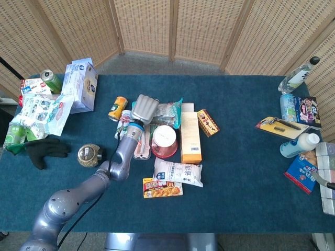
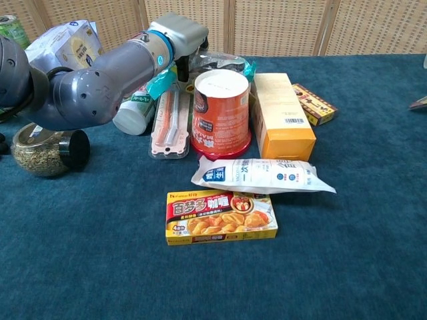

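Wicker screens (image 1: 172,26) stand behind a counter (image 1: 241,172) covered in dark blue carpet-like cloth. Groceries are clustered at centre-left; bottles and packets line the right edge. The left hand (image 1: 144,109) hangs over the crinkled clear bag (image 1: 166,109), just behind the red cup (image 1: 164,140) and beside the toothbrush pack (image 2: 169,123). Its fingers point downward; whether they grip the bag cannot be told. A spice jar (image 1: 88,155) lies near the forearm. The right hand is out of view.
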`<move>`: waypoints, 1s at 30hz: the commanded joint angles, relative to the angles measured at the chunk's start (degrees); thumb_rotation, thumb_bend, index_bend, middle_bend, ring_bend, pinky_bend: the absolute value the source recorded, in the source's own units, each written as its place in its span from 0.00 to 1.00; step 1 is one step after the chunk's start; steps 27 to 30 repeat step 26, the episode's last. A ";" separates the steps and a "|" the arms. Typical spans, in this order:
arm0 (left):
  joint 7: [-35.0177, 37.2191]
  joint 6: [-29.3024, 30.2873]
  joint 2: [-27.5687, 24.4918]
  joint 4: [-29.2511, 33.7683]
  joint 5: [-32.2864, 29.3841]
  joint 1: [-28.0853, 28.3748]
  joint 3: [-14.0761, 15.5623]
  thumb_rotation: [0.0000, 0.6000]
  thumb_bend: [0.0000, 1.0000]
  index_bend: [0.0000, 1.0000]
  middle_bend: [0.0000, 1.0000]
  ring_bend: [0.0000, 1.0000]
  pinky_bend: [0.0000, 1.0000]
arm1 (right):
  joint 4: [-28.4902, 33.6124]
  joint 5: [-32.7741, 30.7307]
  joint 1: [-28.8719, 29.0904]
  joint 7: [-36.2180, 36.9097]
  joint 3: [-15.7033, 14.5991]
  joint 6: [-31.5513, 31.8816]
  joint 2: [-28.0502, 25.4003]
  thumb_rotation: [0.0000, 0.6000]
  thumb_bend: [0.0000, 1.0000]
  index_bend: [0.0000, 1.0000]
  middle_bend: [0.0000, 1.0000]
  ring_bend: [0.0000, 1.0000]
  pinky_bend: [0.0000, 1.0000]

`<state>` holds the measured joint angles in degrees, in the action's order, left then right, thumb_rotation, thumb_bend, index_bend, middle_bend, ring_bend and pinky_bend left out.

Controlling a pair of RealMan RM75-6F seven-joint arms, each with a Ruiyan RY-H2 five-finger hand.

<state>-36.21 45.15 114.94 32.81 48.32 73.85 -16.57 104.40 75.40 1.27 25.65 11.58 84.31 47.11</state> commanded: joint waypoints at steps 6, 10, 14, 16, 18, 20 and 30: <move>-1.04 10.46 -13.02 22.15 2.93 -5.02 -2.86 1.00 0.04 0.84 0.93 1.00 1.00 | 0.65 0.89 -0.29 -0.01 -0.04 0.88 -0.24 1.00 0.00 0.00 0.00 0.00 0.00; -5.28 16.32 -22.21 37.85 2.34 -7.99 -4.92 1.00 0.04 0.84 0.93 1.00 1.00 | 1.23 1.73 -0.55 0.09 -0.13 1.65 -0.49 1.00 0.00 0.00 0.00 0.00 0.00; -10.17 20.75 -29.71 49.98 0.82 -9.99 -6.71 1.00 0.04 0.84 0.93 1.00 1.00 | 1.76 2.65 -0.92 0.37 -0.28 2.51 -0.81 1.00 0.00 0.00 0.00 0.00 0.00; -12.28 22.68 -33.01 55.15 -0.18 -10.71 -7.74 1.00 0.04 0.84 0.93 1.00 1.00 | 1.99 3.18 -1.15 0.55 -0.42 2.96 -0.99 1.00 0.00 0.00 0.00 0.00 0.00; -13.76 24.02 -35.35 58.64 -0.80 -11.14 -8.39 1.00 0.04 0.84 0.93 1.00 1.00 | 2.15 3.53 -1.33 0.79 -0.49 3.33 -1.14 1.00 0.00 0.00 0.00 0.00 0.00; -15.10 25.12 -37.40 61.84 -1.71 -11.48 -8.90 1.00 0.04 0.84 0.93 1.00 1.00 | 2.37 3.86 -1.50 1.16 -0.53 3.70 -1.33 1.00 0.00 0.00 0.00 0.00 0.00; -16.55 25.86 -39.74 65.74 -3.44 -11.16 -9.12 1.00 0.04 0.84 0.93 1.00 1.00 | 2.73 4.21 -1.65 1.17 -0.60 4.19 -1.69 1.00 0.00 0.00 0.00 0.00 0.00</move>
